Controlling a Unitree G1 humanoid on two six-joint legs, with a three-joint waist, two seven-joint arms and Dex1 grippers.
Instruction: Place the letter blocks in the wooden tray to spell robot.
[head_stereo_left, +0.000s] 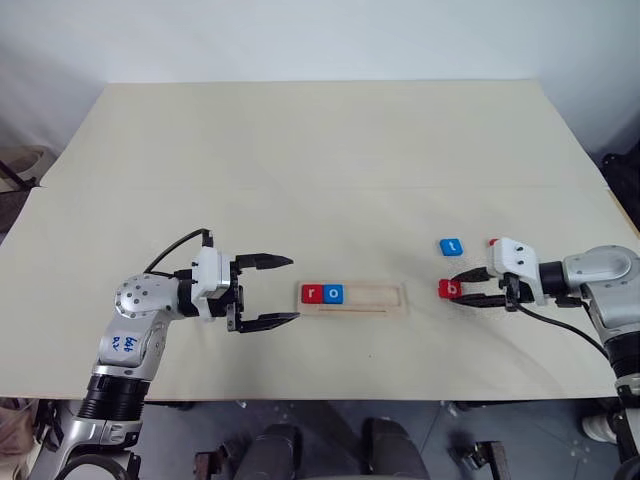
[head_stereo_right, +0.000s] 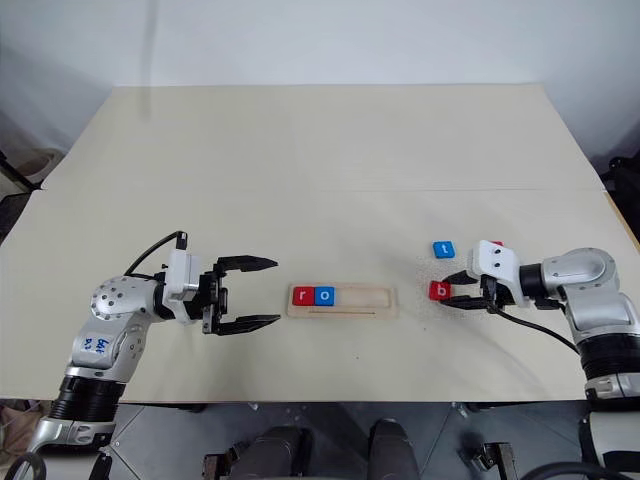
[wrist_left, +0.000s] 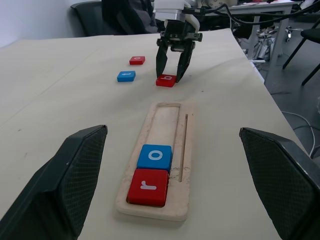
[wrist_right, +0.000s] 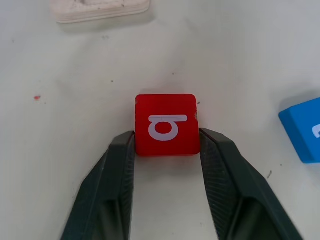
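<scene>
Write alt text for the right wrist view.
The right gripper has its two black fingers against both sides of a red block marked b, lying on the pale table. A blue block's edge and the wooden tray's end show nearby.

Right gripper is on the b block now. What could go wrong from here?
1. The right gripper pinches the red b block only by its near edge, so it may slip or twist when lifted.
2. The tray holds r and o tight together; a tilted b could catch on the rim or nudge the o.
3. The blue t block lies close by and might get knocked.
</scene>
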